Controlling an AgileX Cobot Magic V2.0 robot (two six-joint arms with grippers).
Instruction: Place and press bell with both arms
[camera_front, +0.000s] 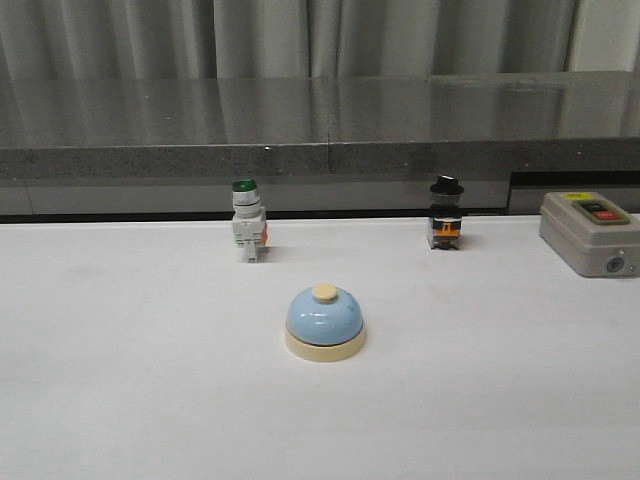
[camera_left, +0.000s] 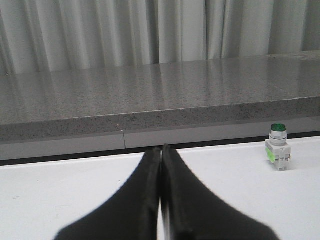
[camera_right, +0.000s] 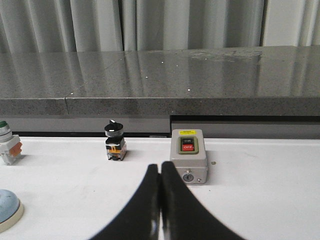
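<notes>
One bell (camera_front: 325, 322), two switches (camera_front: 248, 232), one box (camera_front: 591, 233).

The bell (camera_front: 325, 322) showed a glossy light-blue dome over a cream base, with a cream button on top. Behind it, the push-button switch (camera_front: 247, 225) was white with a green cap and a touch of orange at its side. The selector switch (camera_front: 446, 214) wore a black knob above a black body with an orange patch. The control box (camera_front: 591, 233) was grey, carrying a red button and a yellow label. The table (camera_front: 120, 380) was plain white, the ledge (camera_front: 300, 125) speckled dark grey, the curtain (camera_front: 250, 35) pale grey. Both grippers, left gripper (camera_left: 160, 200) and right gripper (camera_right: 159, 205), were matte black.
</notes>
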